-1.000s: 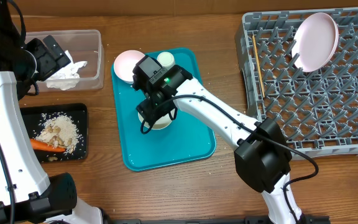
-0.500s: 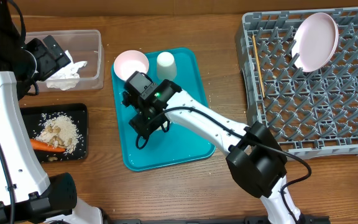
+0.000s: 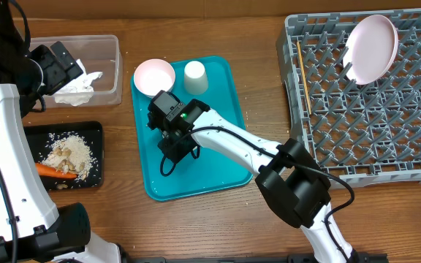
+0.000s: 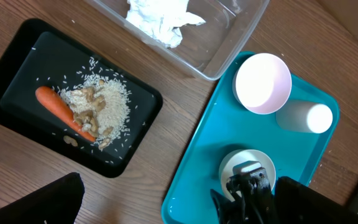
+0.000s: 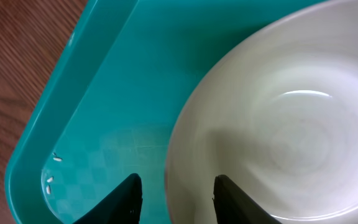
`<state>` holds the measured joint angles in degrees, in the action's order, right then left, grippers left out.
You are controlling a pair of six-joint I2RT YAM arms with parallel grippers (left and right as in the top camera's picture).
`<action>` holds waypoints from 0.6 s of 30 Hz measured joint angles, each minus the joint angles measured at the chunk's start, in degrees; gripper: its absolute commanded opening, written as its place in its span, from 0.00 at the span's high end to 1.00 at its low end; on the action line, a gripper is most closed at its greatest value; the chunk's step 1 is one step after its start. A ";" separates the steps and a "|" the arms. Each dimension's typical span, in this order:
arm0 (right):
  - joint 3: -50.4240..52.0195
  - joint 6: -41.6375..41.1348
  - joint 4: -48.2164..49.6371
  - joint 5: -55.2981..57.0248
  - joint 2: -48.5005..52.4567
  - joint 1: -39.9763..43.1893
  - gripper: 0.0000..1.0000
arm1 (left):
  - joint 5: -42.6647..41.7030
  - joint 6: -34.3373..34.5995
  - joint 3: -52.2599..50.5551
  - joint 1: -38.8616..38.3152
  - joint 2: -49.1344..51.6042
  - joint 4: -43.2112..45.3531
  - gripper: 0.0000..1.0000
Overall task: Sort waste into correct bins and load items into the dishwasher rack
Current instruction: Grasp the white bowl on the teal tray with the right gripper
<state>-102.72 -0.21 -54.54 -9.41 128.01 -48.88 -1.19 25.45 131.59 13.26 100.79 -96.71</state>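
right hand: open, holding nothing. The fingers straddle the rim of the white bowl – one finger outside over the teal tray, the other inside the bowl. Can't tell if either pad touches the rim.
white bowl: upright on the teal tray, around the middle. Mostly hidden under my right hand in the overhead view.
loose rice: a few grains on the tray floor near its corner.
pink bowl: at the tray's far-left corner, mouth up, looks empty.
cup: on the tray just beside the pink bowl, apart from the white bowl.
left hand: fingers wide apart, nothing between them – up over the left side of the worktop, near the clear tub.
clear tub: holds the crumpled tissue.
black tray: just in front of the tub. Holds the rice pile with scraps mixed in, and the carrot lies along the pile's edge, touching it.
rack: on the right, well apart from the teal tray.
plate: stands tilted among the pegs at the rack's far side.
chopstick: lies along the rack's left side.
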 measured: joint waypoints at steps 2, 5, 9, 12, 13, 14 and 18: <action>0.00 -0.17 0.00 -0.02 0.00 0.00 0.75 | 0.00 0.00 0.00 0.00 0.00 0.00 0.00; 0.00 -1.01 -0.02 0.02 0.00 0.00 0.75 | 0.00 0.00 0.00 0.00 0.00 0.00 0.00; 0.00 -1.95 0.15 0.02 0.00 -0.02 0.90 | 0.00 0.02 0.00 0.00 0.00 0.02 0.00; -0.02 -2.64 0.11 0.26 0.00 -0.02 0.93 | 0.00 0.04 0.00 0.00 0.00 0.00 0.00; -0.02 -2.78 0.11 0.37 0.00 0.00 0.96 | 0.00 0.11 0.00 0.00 0.00 0.00 0.00; -0.02 -2.89 0.11 0.57 -0.02 -0.02 0.96 | 0.00 0.11 0.00 0.00 0.00 0.00 0.00; -0.07 -3.28 0.09 0.92 -0.22 0.00 0.96 | 0.00 0.11 0.00 0.00 0.00 0.02 0.00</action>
<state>-102.78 -3.49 -54.46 -8.49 127.79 -48.88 -1.19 25.56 131.59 13.26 100.79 -96.68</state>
